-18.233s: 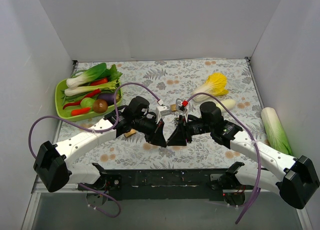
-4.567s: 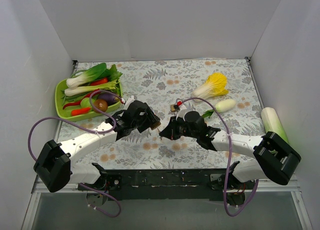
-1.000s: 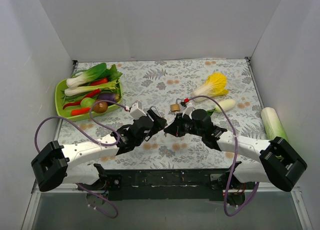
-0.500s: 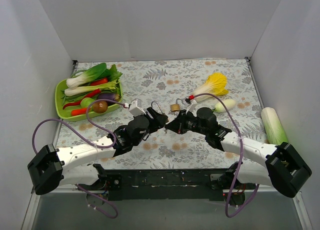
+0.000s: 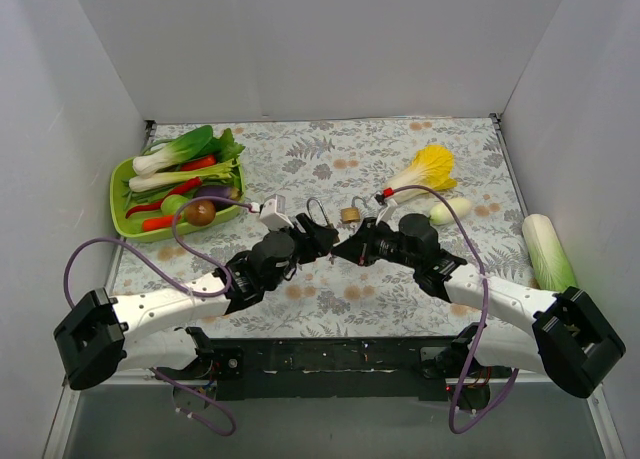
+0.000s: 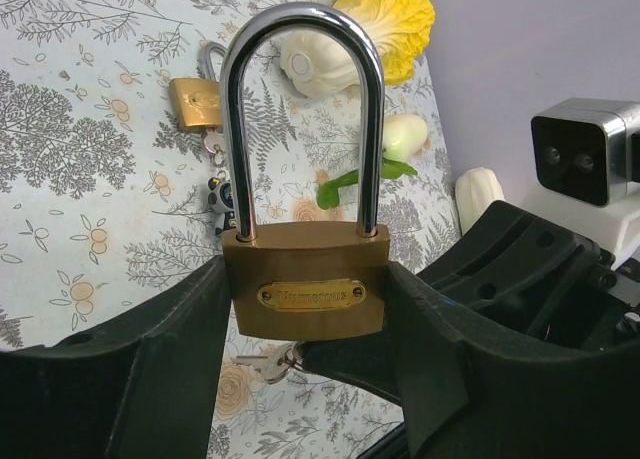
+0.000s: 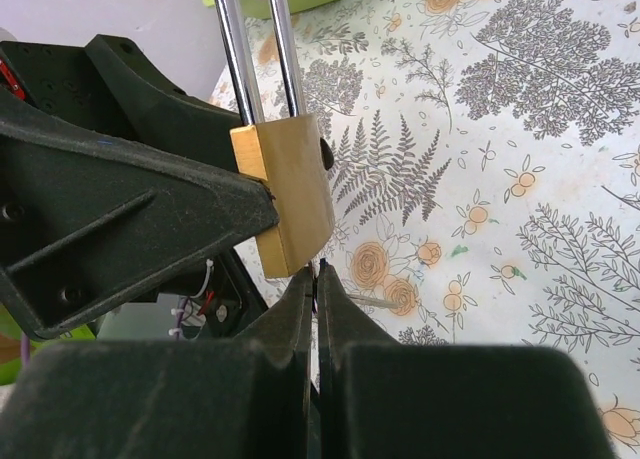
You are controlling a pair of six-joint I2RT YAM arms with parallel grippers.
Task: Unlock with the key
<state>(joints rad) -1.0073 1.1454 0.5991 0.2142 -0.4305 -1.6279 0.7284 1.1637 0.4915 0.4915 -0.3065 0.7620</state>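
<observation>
A brass padlock (image 6: 306, 291) with a tall silver shackle (image 5: 318, 213) stands upright above the table, and my left gripper (image 6: 305, 301) is shut on its body from both sides. From the right, my right gripper (image 7: 317, 277) meets the underside of the padlock (image 7: 290, 194), its jaws pressed shut on the thin dark head of the key (image 7: 317, 271). A silvery blade and ring (image 6: 262, 364) stick out just under the lock. I cannot tell whether the key sits in the keyhole. In the top view the two grippers meet tip to tip (image 5: 333, 247).
A second, smaller brass padlock (image 5: 350, 215) lies on the floral cloth behind the grippers, with keys (image 6: 220, 191) beside it. A yellow napa cabbage (image 5: 428, 169) and white vegetables (image 5: 448, 211) lie to the right. A green tray (image 5: 122, 194) of vegetables sits far left.
Both grippers have drifted slightly away from the bases, still meeting tip to tip, and the padlock's shackle now stands a little higher. Both grips have changed.
</observation>
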